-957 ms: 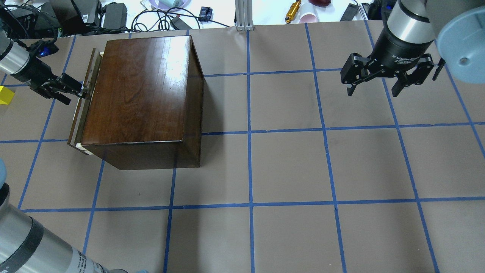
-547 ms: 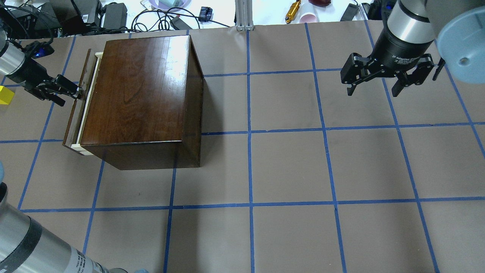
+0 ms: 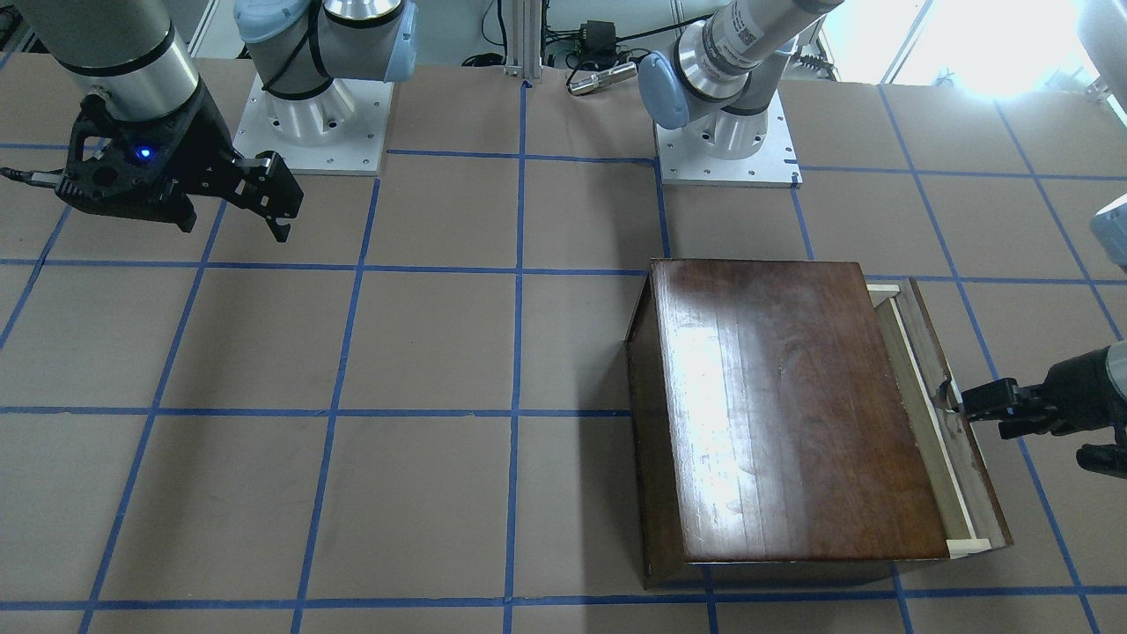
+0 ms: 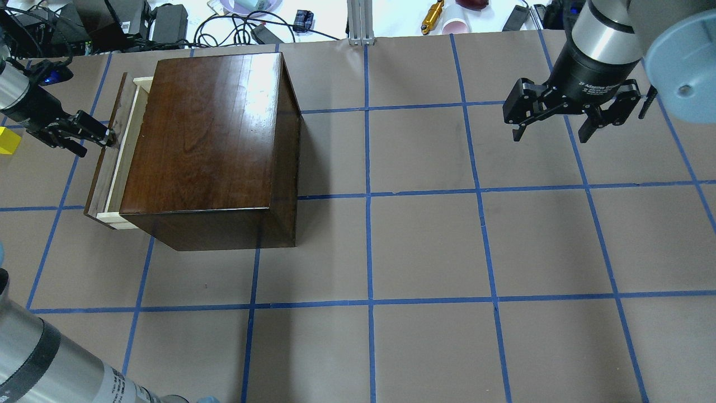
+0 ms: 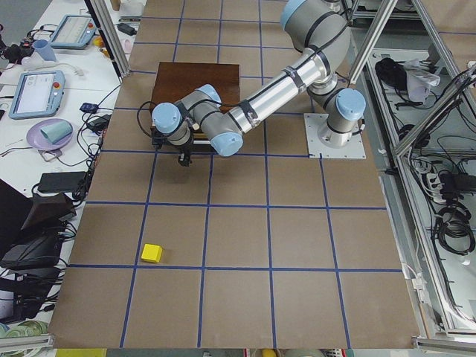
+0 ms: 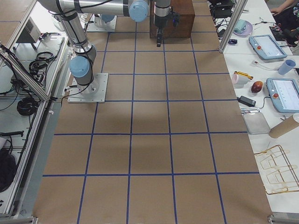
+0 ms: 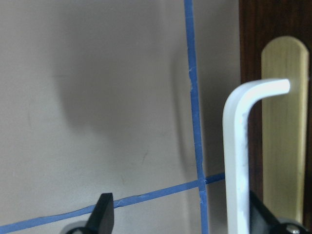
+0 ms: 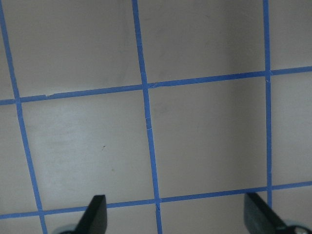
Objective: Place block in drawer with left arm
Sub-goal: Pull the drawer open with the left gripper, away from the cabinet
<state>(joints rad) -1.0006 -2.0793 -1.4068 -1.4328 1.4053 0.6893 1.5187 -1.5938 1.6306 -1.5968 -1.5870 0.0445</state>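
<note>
Left end effector (image 4: 94,143): black two-finger end effector on the silver-grey arm, low at the front of the drawer; fingers apart; in the left wrist view the pale bent metal handle (image 7: 234,161) stands between them, close against the finger (image 7: 258,214) on that view's right; the other finger (image 7: 104,214) is well clear of it
Right end effector (image 4: 551,137): black, with a glowing blue light in the front-facing view; fingers spread wide with nothing between them; it hangs above bare table, well apart from the box
Drawer (image 4: 112,162): long shallow tray of pale unfinished wood with a dark brown front panel; partly out of the box on the side toward the left end effector; a narrow strip of its pale rim shows between panel and box; the inside is too little exposed to see into
Box (image 4: 207,134): glossy dark-brown wooden box, upright on the table, its top catching a bright glare
Block (image 4: 8,140): small bright yellow cube; on the table at the overhead view's left edge, partly cut off; beyond the left end effector from the box, not touching it; outside the drawer; the exterior left view shows it alone inside one tape square
Table (image 4: 425,246): brown surface marked into squares by blue tape lines (image 4: 368,224)
</note>
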